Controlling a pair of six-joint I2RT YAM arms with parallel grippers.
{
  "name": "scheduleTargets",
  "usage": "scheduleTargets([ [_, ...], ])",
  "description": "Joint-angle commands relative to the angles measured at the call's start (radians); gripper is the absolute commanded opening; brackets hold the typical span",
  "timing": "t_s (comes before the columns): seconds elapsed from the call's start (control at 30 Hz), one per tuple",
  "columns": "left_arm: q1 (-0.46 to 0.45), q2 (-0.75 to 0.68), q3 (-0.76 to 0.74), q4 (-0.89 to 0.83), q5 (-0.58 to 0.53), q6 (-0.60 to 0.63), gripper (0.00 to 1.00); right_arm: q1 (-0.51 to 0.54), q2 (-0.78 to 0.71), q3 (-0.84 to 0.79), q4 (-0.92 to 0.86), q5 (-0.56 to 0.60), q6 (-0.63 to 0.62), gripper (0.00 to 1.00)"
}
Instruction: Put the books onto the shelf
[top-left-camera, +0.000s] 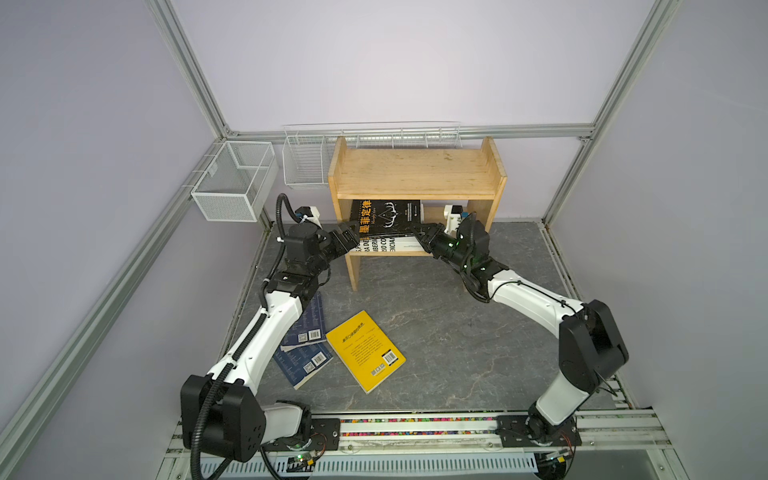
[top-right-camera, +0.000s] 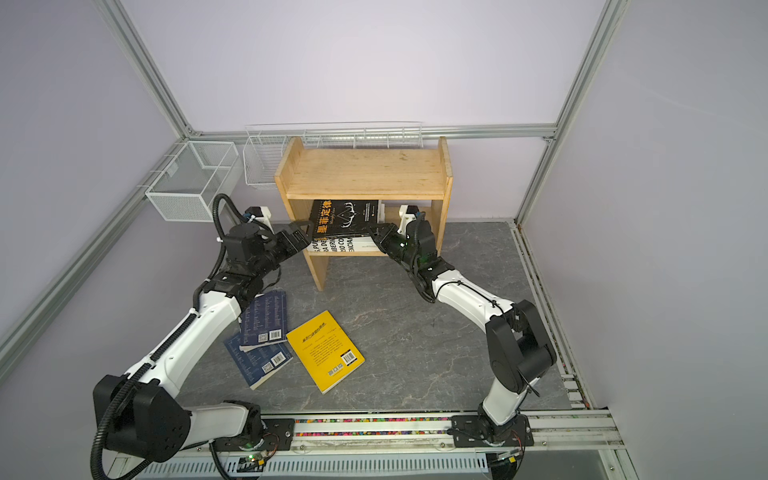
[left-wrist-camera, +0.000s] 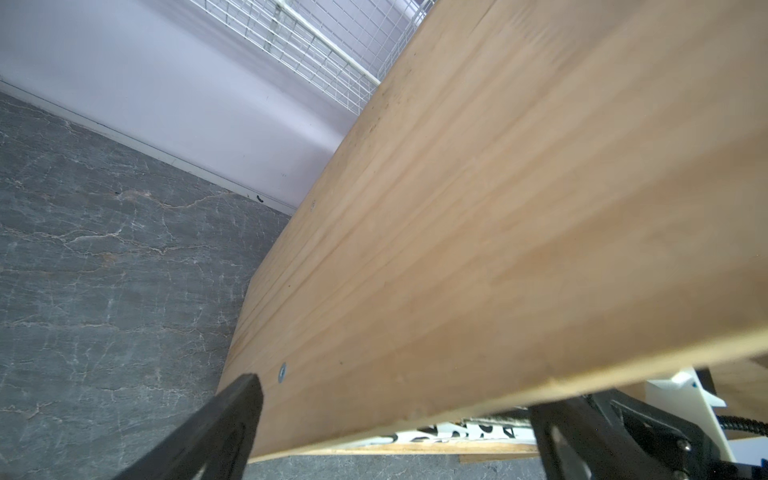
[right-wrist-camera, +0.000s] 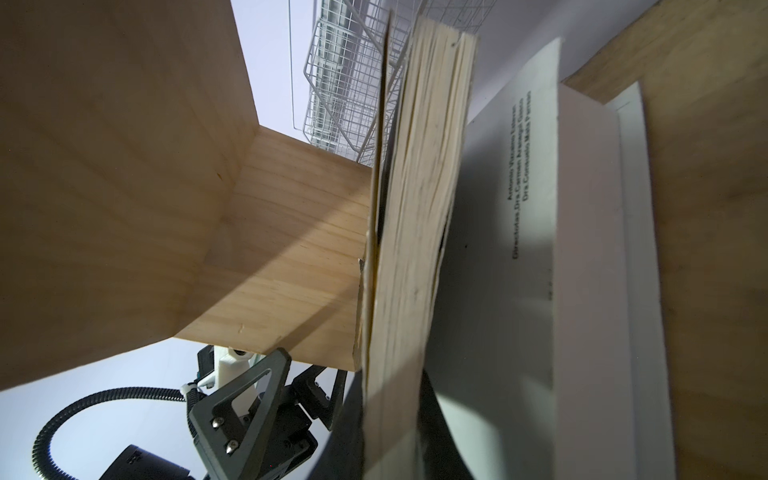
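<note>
On shelf (top-left-camera: 415, 170), black book (top-left-camera: 386, 216) lengthwise, face-up

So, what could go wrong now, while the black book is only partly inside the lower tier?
1. The black book lies tilted on the white book and sticks out in front; if the right end effector releases now, it may slide out.
2. The left end effector, open, sits close to a side panel of the shelf; a forward move may bump it and shift the shelf.
</note>
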Motion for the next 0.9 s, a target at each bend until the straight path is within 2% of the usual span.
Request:
scheduleTargets([
  [0.0,0.007,0.008,0.011,0.032,0.015,-0.007,0.99,0.019,-0.048,-0.022,0.035,-0.070,-0.003,0.07],
  [0.53,0.007,0.054,0.004,0.043,0.012,-0.014,1.00,0.021,-0.017,-0.009,0.025,-0.066,0.001,0.07],
  [0.87,0.007,0.107,-0.028,0.037,-0.028,-0.032,1.00,0.022,-0.026,0.000,-0.066,-0.031,-0.056,0.07],
])
